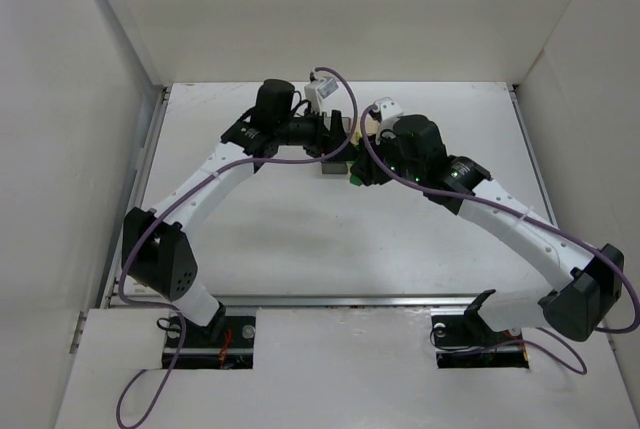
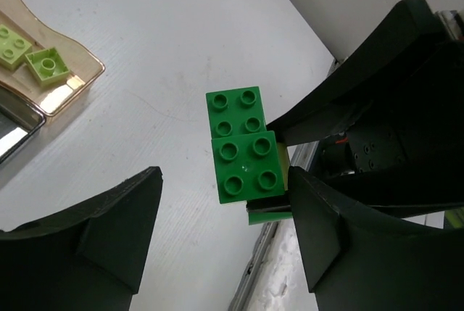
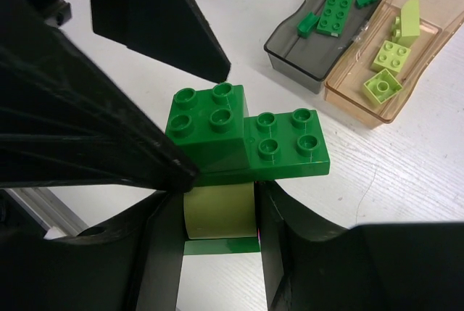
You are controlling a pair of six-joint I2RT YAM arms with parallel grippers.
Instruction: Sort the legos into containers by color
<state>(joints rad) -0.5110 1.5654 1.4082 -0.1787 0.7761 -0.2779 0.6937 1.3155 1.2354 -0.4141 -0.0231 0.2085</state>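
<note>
I have the right claw (image 3: 220,218) clamped on a joined stack of small hard plastic bricks (image 3: 243,148) at mid-frame in its wrist view, and the stack looks held clear of the white table (image 3: 406,173). The fingers pinch the pale yellow-green brick (image 3: 217,208) in the middle. Two dark green studded bricks (image 3: 206,126) are locked on top of it, and a thin green piece sits beneath.

The left claw (image 2: 223,180) stands wide around that green top. One finger is just beside the brick's right edge and the other is well apart, so it grips nothing.

I expect these pieces to be light, rigid and glossy. They won't crush, but the stud joints bind tight. I'd take the green top across its flat side walls, not the studs, and watch for a slip or a sudden pop.

At the upper right of the right wrist view sit the two joined boxes. The smoky dark grey translucent box (image 3: 290,46) holds a long dark green brick and two small dark green bits. The pale orange-tan translucent box (image 3: 435,54) holds three pale yellow-green pieces, one wedge-shaped.
</note>
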